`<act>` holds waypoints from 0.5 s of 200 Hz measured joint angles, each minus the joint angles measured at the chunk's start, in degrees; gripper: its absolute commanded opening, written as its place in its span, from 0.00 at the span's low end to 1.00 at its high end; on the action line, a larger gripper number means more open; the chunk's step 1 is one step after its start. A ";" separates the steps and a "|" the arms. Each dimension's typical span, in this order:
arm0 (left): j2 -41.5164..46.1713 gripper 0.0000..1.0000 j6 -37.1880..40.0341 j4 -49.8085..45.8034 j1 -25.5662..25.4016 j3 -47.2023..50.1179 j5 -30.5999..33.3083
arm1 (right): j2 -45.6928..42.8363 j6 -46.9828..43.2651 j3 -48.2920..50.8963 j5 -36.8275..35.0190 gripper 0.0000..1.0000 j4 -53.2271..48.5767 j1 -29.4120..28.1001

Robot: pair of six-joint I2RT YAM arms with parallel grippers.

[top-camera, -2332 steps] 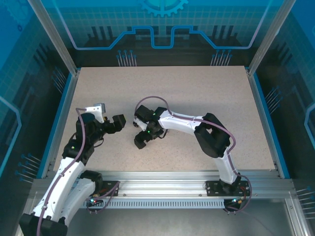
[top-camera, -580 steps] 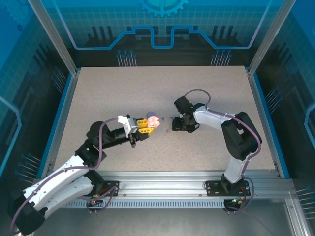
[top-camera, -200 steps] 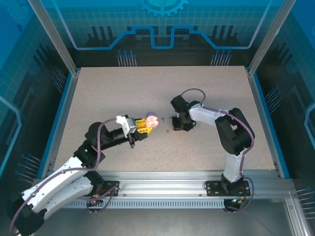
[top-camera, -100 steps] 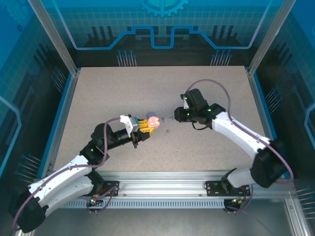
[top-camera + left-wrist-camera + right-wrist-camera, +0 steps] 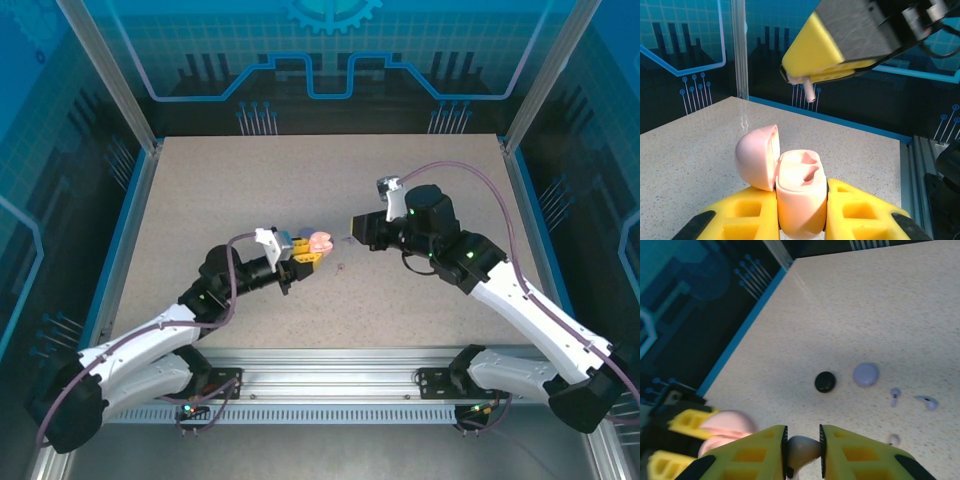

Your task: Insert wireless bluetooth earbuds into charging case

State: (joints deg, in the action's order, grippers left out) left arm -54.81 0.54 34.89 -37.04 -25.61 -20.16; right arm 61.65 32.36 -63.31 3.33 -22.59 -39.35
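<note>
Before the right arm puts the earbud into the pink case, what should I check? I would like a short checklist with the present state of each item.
1. Pink case gripped by left gripper: ok, clamped between its pads.
2. Lid open: ok, swung aside.
3. Recess free: ok, it looks empty.
4. Earbud held by right gripper: ok, pinched, stem pointing down.
5. Stem lined up over the recess: cannot tell; it hangs above the case, apart from it.

The left gripper (image 5: 801,212) clamps an open pink case (image 5: 799,175); above, the right gripper (image 5: 807,75) pinches an earbud (image 5: 809,92).
</note>
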 measured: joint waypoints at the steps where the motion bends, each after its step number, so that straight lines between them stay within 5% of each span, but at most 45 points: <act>1: -0.04 0.05 -0.04 0.04 0.00 0.00 0.00 | -0.02 -0.02 0.00 -0.04 0.24 0.11 -0.24; 100: -1.36 0.05 -0.26 1.49 0.00 -0.04 0.02 | 2.75 -1.05 -1.95 -6.36 0.23 1.90 -9.77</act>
State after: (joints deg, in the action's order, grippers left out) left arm -56.16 0.27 36.38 -37.04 -25.65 -20.14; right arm 64.40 31.31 -65.25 -3.03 -20.69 -49.12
